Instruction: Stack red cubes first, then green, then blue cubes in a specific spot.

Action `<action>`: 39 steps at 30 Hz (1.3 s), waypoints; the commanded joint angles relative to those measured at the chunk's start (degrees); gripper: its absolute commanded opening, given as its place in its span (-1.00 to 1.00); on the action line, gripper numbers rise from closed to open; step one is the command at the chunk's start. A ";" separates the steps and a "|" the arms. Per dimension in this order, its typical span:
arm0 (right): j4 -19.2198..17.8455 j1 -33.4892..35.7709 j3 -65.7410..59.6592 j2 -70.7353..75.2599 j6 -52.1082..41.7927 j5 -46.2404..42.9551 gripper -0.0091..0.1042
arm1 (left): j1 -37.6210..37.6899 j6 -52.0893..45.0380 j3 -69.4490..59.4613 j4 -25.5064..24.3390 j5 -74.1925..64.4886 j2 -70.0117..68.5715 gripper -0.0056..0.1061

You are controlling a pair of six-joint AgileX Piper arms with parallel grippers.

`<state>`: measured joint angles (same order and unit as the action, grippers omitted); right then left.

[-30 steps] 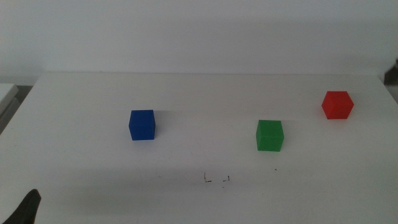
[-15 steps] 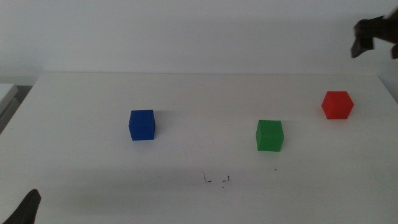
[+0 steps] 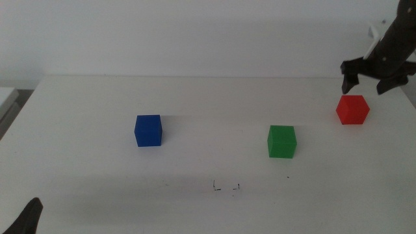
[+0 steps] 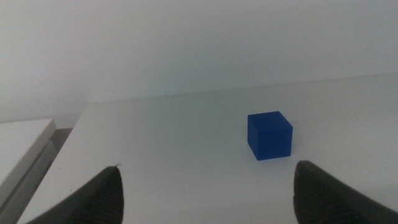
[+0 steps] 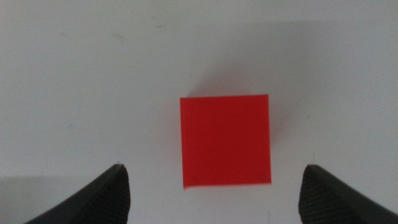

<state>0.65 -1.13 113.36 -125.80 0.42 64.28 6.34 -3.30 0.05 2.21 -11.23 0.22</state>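
At the far left of the table point(image 3: 84, 188), well left of the marked spot point(image 3: 227, 187), the left gripper point(image 4: 205, 193) waited raised at the near edge, its jaws spread wide with nothing between them. Its wrist camera looked across at the blue cube point(image 3: 148, 130), which sat to the left of the spot and farther back, untouched.

The spot itself, a bare white square shown only by small pen marks, lay near the front edge with nothing on it. The green cube point(image 3: 282, 141) rested to the right of the spot and a little behind it.

Farther right and farther back again sat the red cube point(image 3: 352, 109), the first to be stacked. The right gripper point(image 3: 376, 75) hovered just above it, jaws wide apart and empty; in the right wrist view the cube lay between the two jaws, somewhat toward one side.

The risk from here was probably an off-centre descent: one jaw could land on the cube's top or nudge it aside as the jaws closed, leaving a skewed grip. A tilted red cube set on the spot would make a poor base for the green and blue.
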 commanded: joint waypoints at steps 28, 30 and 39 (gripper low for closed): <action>-9.63 5.08 0.48 2.86 8.67 -1.12 -0.68 | 0.02 0.06 -0.05 0.13 0.80 -0.22 0.78; -11.38 8.35 0.48 5.72 12.34 2.10 -0.68 | 0.02 0.06 -0.05 0.13 0.80 -0.22 0.78; -12.30 25.07 0.36 12.52 28.78 5.68 -0.68 | 0.02 0.06 -0.05 0.13 0.80 -0.22 0.78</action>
<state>-10.72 22.07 113.49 -113.99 26.10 69.23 6.34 -3.30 0.05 2.21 -11.23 0.22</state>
